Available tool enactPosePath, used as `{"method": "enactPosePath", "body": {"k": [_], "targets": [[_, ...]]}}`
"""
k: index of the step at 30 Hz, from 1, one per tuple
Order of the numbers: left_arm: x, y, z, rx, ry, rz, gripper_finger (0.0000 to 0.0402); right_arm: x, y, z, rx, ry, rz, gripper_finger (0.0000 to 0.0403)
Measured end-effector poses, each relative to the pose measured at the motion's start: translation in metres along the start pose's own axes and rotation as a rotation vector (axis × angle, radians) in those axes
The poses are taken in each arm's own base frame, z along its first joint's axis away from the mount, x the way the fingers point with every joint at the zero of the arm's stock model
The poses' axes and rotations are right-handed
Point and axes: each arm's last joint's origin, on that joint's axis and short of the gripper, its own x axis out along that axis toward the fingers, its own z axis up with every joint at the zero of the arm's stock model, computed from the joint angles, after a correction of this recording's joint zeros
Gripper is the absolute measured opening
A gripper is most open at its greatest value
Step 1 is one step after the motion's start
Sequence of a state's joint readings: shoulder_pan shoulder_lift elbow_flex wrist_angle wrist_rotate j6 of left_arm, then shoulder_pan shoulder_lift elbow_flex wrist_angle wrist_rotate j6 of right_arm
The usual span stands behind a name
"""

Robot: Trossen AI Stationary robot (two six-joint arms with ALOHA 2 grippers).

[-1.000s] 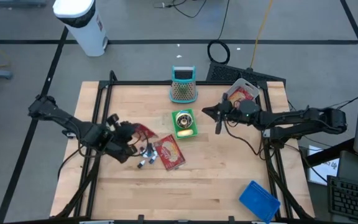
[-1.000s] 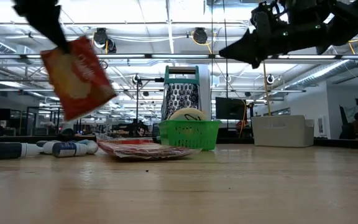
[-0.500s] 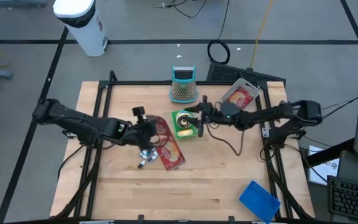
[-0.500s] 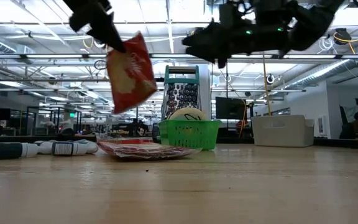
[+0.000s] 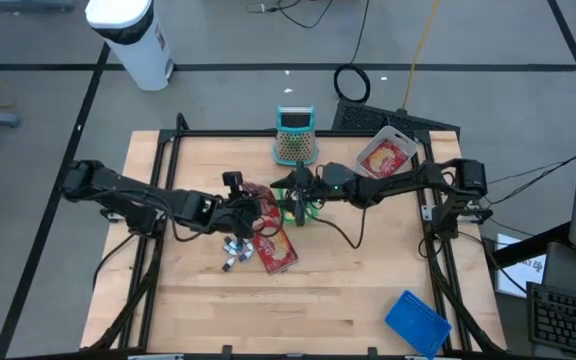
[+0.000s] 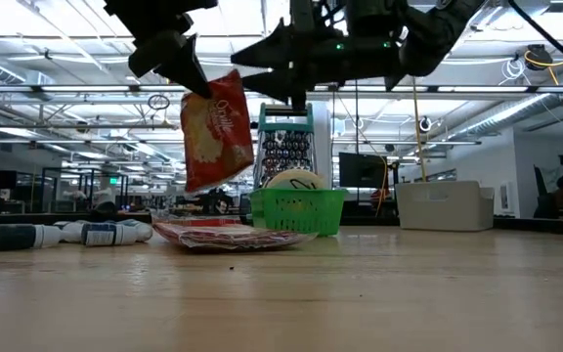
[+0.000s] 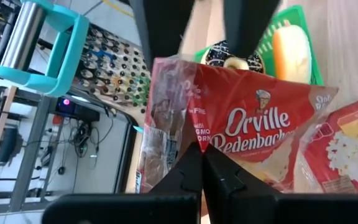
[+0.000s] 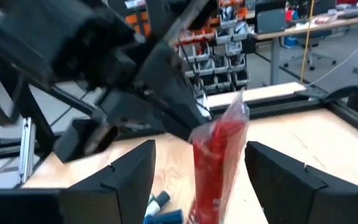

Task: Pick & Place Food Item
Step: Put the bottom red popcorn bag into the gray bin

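The red popcorn bag (image 6: 217, 129) hangs in the air above the table, pinched at its top edge by the left gripper (image 6: 186, 76), whose fingers are clamped tight on it; it dangles tilted, just beside the green basket (image 6: 298, 209) and above a second flat popcorn packet (image 5: 274, 247) lying on the wood. The left arm reaches high and long across from the table's left side, wrist turned toward the middle. The right gripper (image 8: 197, 168) comes in from the opposite side with its fingers spread wide on either side of the bag, not touching it, the right arm stretched nearly straight over the basket. Between the two arms there is little room; the near half of the table (image 5: 318, 300) lies open, with only a blue item (image 5: 417, 322) near its right corner. The left wrist view shows a doughnut (image 7: 229, 57) and a pale oblong food (image 7: 289, 52) inside the basket, and the teal-handled grater (image 7: 48, 53) beyond; the low view shows markers (image 6: 71, 234) lying left of the flat packet.
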State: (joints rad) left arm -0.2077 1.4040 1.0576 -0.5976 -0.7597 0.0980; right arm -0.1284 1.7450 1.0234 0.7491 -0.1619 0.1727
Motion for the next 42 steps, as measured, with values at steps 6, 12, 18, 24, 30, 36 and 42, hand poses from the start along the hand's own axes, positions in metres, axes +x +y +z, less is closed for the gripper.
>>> {"method": "enactPosePath", "body": {"k": [6,12,18,24,30,36,42], "targets": [[0.0000,-0.0007,0.0012,-0.003,-0.012,-0.026,0.0000,0.0038,-0.0018,-0.0052,0.002,0.014,-0.005,0.0219],[0.0000,-0.0006,0.0023,-0.019,-0.021,-0.026,0.0000,0.0038,-0.0017,-0.0050,0.001,0.012,-0.005,0.0204],[0.0000,-0.0006,0.0025,-0.022,-0.023,-0.027,0.0000,0.0036,-0.0022,-0.0058,0.003,0.022,-0.008,0.0191],[-0.0001,-0.0011,0.0040,-0.028,-0.037,-0.049,0.0000,0.0035,-0.0029,-0.0069,0.005,0.034,-0.012,0.0167],[-0.0003,-0.0018,0.0075,-0.028,-0.071,-0.088,0.0000,0.0035,-0.0029,-0.0073,0.006,0.037,-0.011,0.0117],[-0.0003,-0.0022,0.0078,-0.043,-0.075,-0.105,0.0002,0.0036,-0.0026,-0.0074,-0.016,0.039,-0.007,0.0029],[-0.0006,-0.0029,0.0076,-0.138,-0.069,-0.133,0.0019,0.0035,-0.0030,-0.0086,-0.049,0.049,-0.009,0.0016]]}}
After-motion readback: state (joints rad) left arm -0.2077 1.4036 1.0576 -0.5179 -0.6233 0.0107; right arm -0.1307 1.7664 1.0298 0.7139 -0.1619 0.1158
